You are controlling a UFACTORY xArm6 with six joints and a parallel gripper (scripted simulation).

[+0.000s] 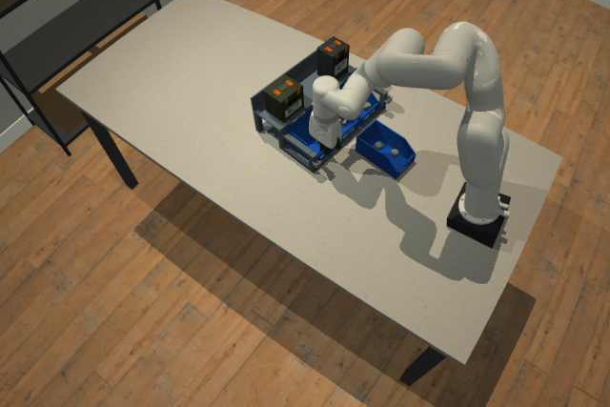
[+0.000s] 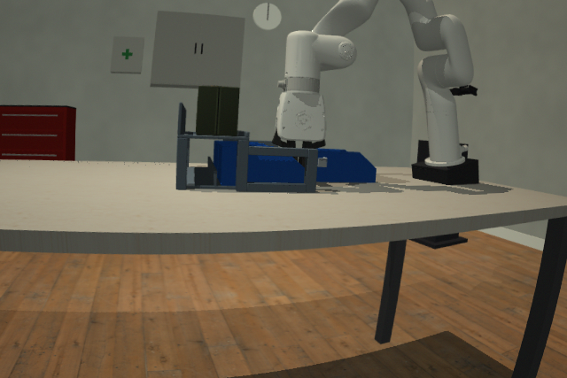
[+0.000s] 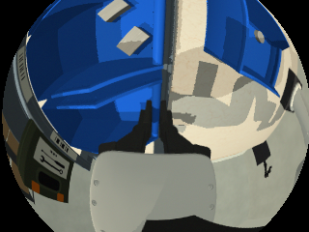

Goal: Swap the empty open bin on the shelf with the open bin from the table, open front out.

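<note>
The empty blue bin (image 1: 301, 129) (image 3: 116, 107) sits in its place at the near end of the grey shelf (image 1: 297, 148) (image 2: 242, 165), open front out, behind the front lip (image 3: 168, 88). My gripper (image 2: 300, 158) (image 3: 155, 108) points down and is shut on this bin's front wall, one finger inside and one outside. In the top view the fingertips are mostly hidden. The other open bin (image 1: 368, 145) (image 2: 348, 165) (image 3: 221, 38) stands on the table in front of the shelf, with round pale parts (image 1: 378, 145) (image 3: 259, 36) in it.
A neighbouring blue bin (image 3: 72, 45) with pale blocks (image 3: 132, 41) stands right beside the empty one. A green case (image 1: 283, 98) (image 2: 217, 111) (image 3: 48, 169) and a black case (image 1: 331, 60) stand on the raised rear board. The arm reaches in over the table bin's side.
</note>
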